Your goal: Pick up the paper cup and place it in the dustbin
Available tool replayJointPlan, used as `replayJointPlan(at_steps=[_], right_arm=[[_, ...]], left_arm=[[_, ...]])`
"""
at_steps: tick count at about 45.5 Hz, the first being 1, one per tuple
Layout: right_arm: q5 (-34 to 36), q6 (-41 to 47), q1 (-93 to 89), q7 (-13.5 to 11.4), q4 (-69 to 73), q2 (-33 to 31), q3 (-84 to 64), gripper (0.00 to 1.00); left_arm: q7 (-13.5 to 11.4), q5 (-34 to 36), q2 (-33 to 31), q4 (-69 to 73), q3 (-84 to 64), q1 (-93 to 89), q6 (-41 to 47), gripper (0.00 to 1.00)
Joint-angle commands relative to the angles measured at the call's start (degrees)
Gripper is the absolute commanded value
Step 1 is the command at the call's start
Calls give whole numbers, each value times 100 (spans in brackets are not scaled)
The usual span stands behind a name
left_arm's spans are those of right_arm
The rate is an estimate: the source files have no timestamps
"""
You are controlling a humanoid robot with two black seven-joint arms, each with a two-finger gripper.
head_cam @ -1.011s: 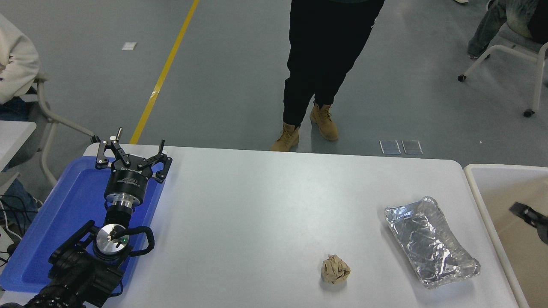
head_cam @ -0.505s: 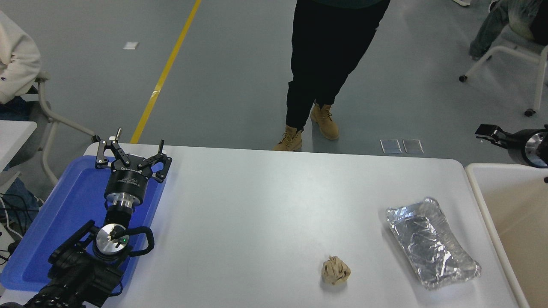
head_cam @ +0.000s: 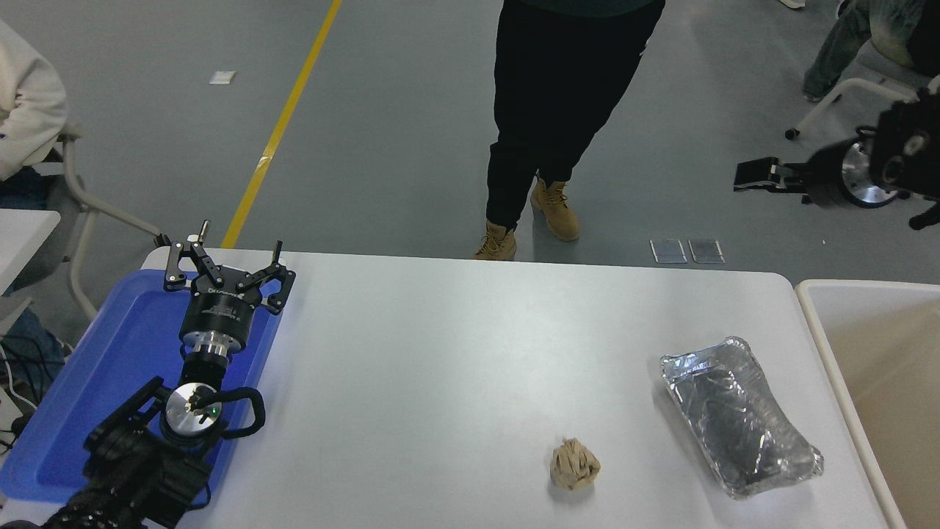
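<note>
We are looking down on the white table, its far edge running straight with rounded corners and its broad middle lying open between the things at either side. The dustbin is standing just off the table's right edge, only its off-white rim and beige inner wall showing before the picture cuts it; what lies inside it we cannot see, and we are not finding the paper cup anywhere in view. The blue tray is sitting at the table's left edge, overhanging it slightly. Our left arm is lying over that tray, its left gripper pointing away from us with fingers spread wide and holding nothing, close to the table's far left corner. A person in dark trousers and tan boots is standing on the floor just beyond the far edge. Our right arm is reaching in from the right edge, high above the floor beyond the table, and its right gripper is pointing left; we cannot tell how its fingers are standing. The foil tray is lying crinkled near the table's right edge, beside the dustbin. The brown paper ball is resting near the front edge, apart from the foil tray.
</note>
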Motion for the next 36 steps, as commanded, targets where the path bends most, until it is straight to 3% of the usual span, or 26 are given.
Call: replayJointPlan(at_steps=[1,18,27,36], right_arm=[[6,0,839,1,1280,771,-274,100],[120,149,1217,9,2089,1229,-239,100],[990,800,1533,1,2379,1202,-309,100],[1175,1125,1885,1,2626,1141,-617,100]], left_arm=[[0,0,-1,0,7,0,-1,100],[0,0,-1,0,-2,0,-1,100],[0,0,-1,0,7,0,-1,100],[0,0,-1,0,-2,0,-1,100]])
